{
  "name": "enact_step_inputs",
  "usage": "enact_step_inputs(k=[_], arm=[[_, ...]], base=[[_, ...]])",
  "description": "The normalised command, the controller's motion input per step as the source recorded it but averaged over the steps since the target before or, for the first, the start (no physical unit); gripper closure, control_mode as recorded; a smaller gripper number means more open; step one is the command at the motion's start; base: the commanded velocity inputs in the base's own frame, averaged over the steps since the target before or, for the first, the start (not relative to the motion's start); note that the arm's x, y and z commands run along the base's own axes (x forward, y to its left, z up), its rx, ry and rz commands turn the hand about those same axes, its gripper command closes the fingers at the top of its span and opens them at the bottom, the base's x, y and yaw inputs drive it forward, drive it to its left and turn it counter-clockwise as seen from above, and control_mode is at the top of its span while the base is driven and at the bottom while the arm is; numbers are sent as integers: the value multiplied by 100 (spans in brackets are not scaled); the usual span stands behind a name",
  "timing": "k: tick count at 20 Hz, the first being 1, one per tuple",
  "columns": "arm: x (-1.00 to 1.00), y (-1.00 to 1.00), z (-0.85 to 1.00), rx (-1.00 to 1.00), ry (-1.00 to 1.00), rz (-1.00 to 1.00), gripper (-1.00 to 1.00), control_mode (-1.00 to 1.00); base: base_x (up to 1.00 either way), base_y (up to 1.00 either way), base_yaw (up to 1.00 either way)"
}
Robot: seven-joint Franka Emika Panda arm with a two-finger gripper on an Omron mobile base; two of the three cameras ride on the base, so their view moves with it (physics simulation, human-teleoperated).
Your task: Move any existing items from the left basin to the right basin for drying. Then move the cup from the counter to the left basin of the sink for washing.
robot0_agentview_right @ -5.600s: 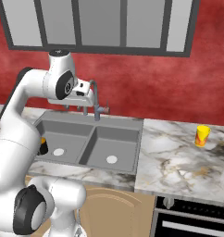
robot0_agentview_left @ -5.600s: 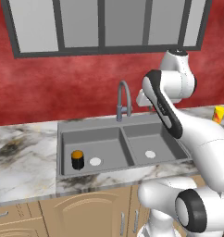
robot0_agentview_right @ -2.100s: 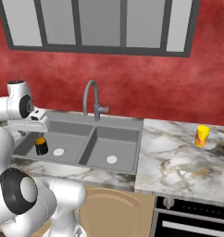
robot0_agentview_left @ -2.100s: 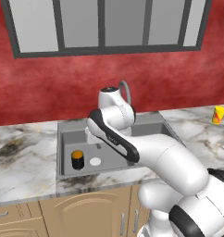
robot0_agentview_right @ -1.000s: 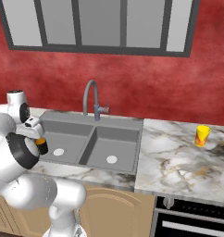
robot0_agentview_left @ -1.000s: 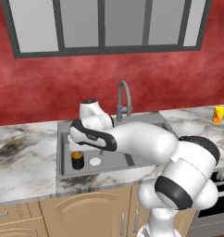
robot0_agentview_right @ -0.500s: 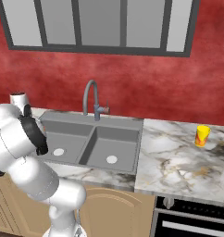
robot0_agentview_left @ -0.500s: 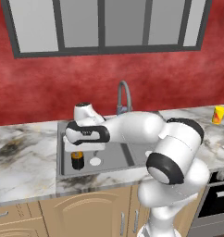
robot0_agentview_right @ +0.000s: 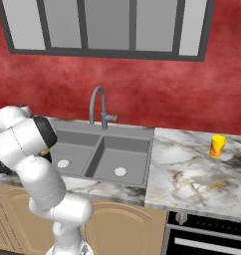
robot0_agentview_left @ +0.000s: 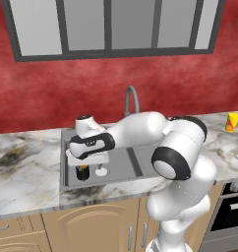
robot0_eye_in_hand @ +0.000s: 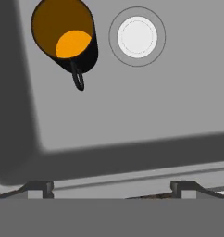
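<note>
In the hand view, the black jar (robot0_eye_in_hand: 65, 39) sits at the upper left, on the floor of the left basin (robot0_eye_in_hand: 146, 106), open orange interior facing up, a small handle loop on its near side. The white drain (robot0_eye_in_hand: 137, 37) lies just right of it. The gripper (robot0_eye_in_hand: 112, 187), at the bottom edge, has its tips spread wide and holds nothing.

Recommended procedure: shift the hand toward the jar, centre the tips across its rim or wall, avoid the handle loop, then close.

In the left base view, the faucet (robot0_agentview_left: 131, 101) rises mid-frame behind the sink divider; lift the jar over this divider. The yellow cup (robot0_agentview_left: 232, 122) stands at far right on the counter (robot0_agentview_left: 22, 167).
</note>
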Motion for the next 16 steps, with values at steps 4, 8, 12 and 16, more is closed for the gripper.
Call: enact_step_inputs(k=[4,8,12,16], arm=[[5,1,-18,-1,0,0,-100,-100],[13,3,-11,0,0,0,-100,-100],[24,5,-14,0,0,0,-100,-100],[25,6,-20,0,0,0,-100,-100]], base=[[0,0,0],[0,0,0],[0,0,0],[0,0,0]])
